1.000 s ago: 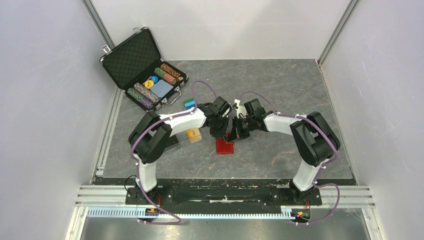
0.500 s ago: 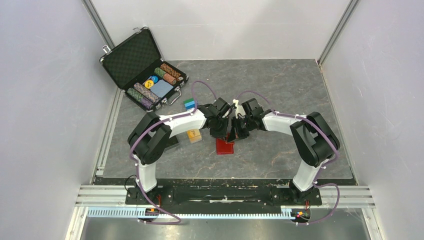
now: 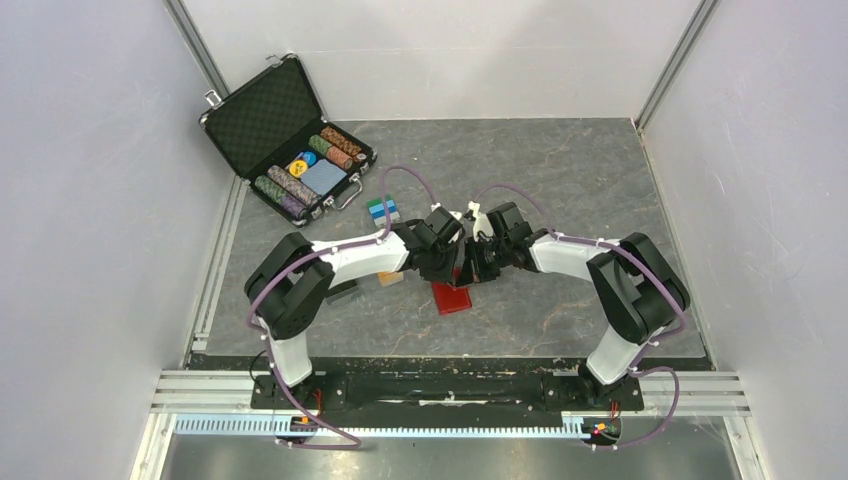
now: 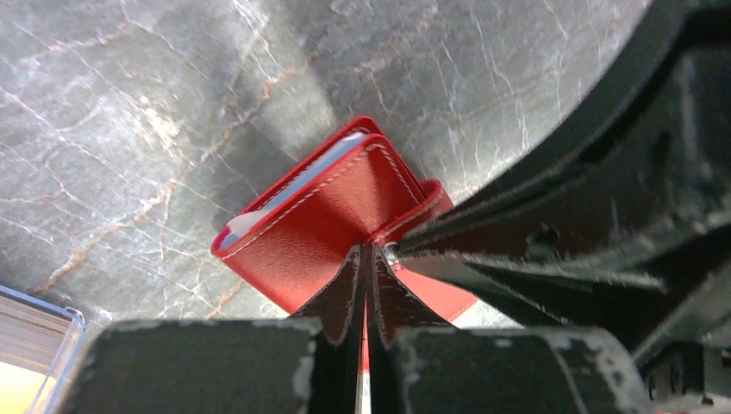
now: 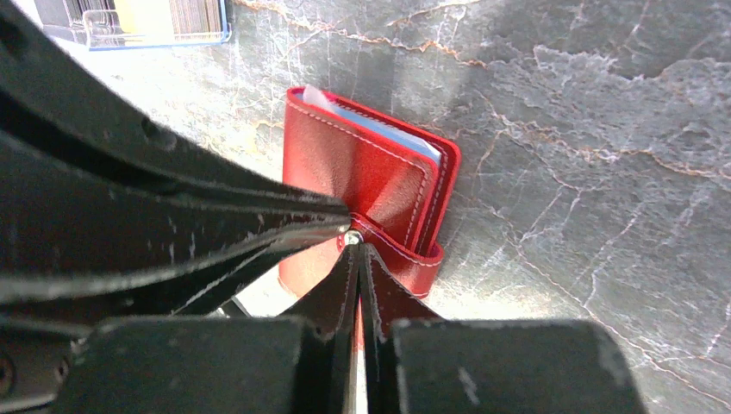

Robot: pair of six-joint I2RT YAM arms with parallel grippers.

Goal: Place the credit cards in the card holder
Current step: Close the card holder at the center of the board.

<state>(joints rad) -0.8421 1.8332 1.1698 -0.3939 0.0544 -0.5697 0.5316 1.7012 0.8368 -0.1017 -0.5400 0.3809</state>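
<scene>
The card holder [image 3: 452, 298], a red wallet, lies folded on the grey table between both arms. A pale blue credit card [image 4: 291, 185] [image 5: 379, 129] shows at its open edge. My left gripper [image 4: 365, 252] [image 3: 452, 268] is shut, its tips on the wallet's strap by the small metal snap [image 5: 352, 236]. My right gripper [image 5: 355, 247] [image 3: 476, 268] is shut too, and its tips touch the same snap from the other side. Orange-gold credit cards stand in a clear box [image 5: 142, 19] [image 4: 26, 343] left of the wallet.
An open black chip case [image 3: 290, 150] with striped chips stands at the back left. A small blue and green block [image 3: 381, 209] lies behind the left arm. Grey walls enclose the table on three sides.
The left arm has shifted a little, now covering more of the clear box. The wallet has shifted slightly right. Both grippers stay shut at the wallet.
</scene>
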